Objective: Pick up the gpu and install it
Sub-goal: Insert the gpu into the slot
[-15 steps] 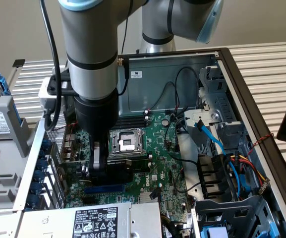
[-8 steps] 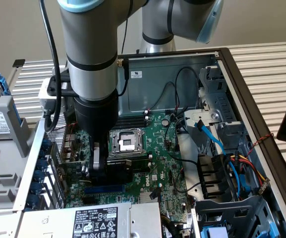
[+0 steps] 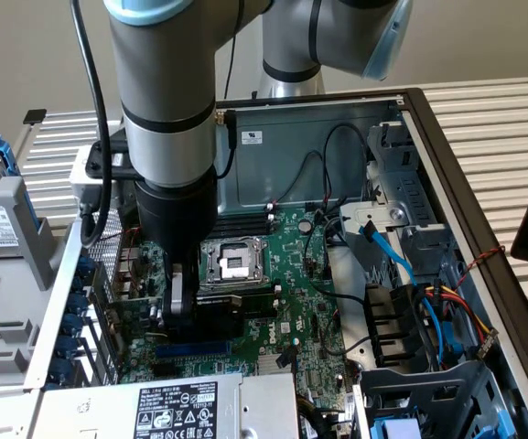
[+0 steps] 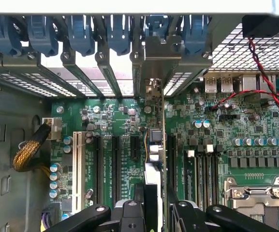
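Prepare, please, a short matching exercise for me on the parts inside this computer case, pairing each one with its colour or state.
Things:
1. gpu
2. CPU socket
3. slot clips
4. long slot at the end of the slot row

Colour or state:
A. blue, in a row along the rear of the case
B. white
C. held edge-on by the gripper over the motherboard's slots
D. silver frame, no cooler on it

Pairs: 1-C, 2-D, 3-A, 4-B
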`<state>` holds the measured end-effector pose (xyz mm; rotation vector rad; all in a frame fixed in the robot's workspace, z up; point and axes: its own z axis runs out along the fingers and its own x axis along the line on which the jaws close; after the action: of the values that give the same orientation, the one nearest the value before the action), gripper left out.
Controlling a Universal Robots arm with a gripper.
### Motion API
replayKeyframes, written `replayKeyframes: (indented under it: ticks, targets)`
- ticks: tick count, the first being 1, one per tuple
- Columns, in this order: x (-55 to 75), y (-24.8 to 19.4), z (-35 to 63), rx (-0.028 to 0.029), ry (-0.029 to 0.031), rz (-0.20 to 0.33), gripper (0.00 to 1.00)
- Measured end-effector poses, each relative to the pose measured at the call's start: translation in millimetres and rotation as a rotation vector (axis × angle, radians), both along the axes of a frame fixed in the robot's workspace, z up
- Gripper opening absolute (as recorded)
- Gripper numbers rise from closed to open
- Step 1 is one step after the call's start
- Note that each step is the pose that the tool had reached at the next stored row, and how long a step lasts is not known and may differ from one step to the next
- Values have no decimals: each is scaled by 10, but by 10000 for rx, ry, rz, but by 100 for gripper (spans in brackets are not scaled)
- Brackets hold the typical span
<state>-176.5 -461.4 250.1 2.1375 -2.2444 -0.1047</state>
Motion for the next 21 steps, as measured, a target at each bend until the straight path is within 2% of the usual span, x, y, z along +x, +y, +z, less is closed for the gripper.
replayKeyframes:
  ticks: [8, 21]
  targets:
    - [1, -1, -17, 36, -1, 0, 27]
    - [-8, -3, -17, 26, -16, -1, 27]
